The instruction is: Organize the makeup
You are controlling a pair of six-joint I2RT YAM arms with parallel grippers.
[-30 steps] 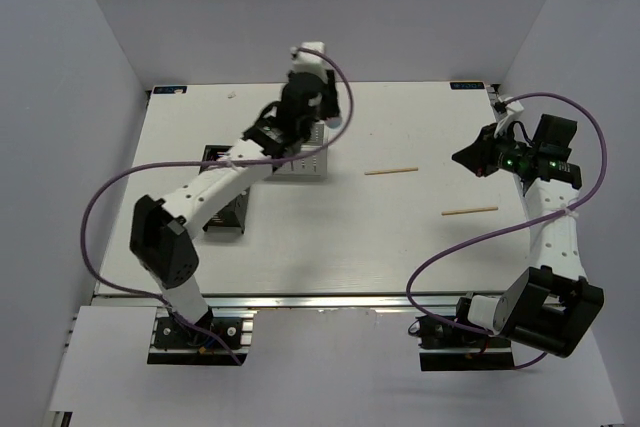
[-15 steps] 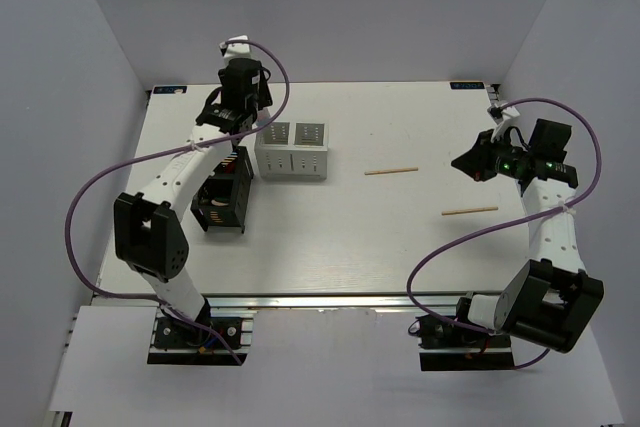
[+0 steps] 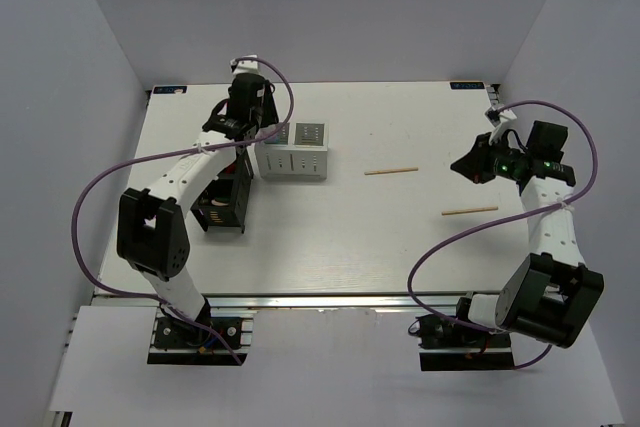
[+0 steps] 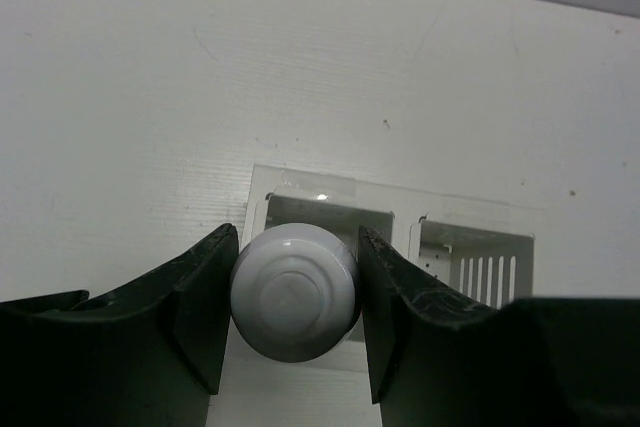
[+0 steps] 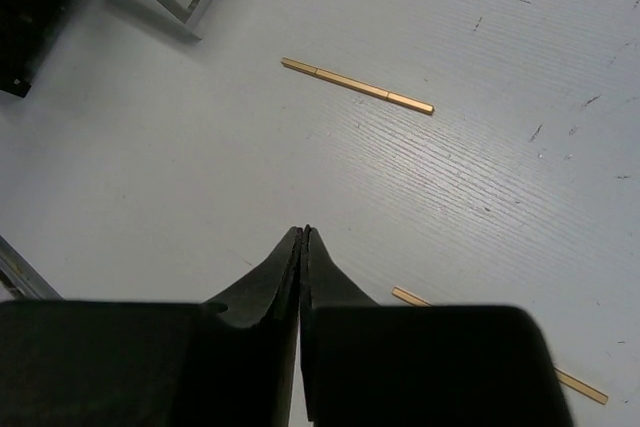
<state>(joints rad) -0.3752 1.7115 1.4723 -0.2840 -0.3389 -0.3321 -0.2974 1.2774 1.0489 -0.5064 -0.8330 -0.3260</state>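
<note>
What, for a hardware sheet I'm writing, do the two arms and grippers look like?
Both the left arm and right arm have white links with boxy black joints, and a purple cable loops along each. The left gripper and right gripper have matte black fingers tapering to tips. The right wrist shows green lights.

The flat table top (image 3: pixel 400 247) was plain white, flecked with small dark scuffs. A thin wooden stick (image 3: pixel 391 171) at centre and a second stick (image 3: pixel 470 211) to its lower right were pale tan. The two-compartment plastic box (image 3: pixel 293 150) was white, its walls patterned with rows of narrow slots; the open-frame holder (image 3: pixel 222 202) was black. A smooth round bottle (image 4: pixel 295 292) looked greyish white between the left gripper's (image 4: pixel 296 239) black fingers. The right gripper (image 5: pixel 302 232) was black too, and the looping cables (image 3: pixel 412 282) purple.
</note>
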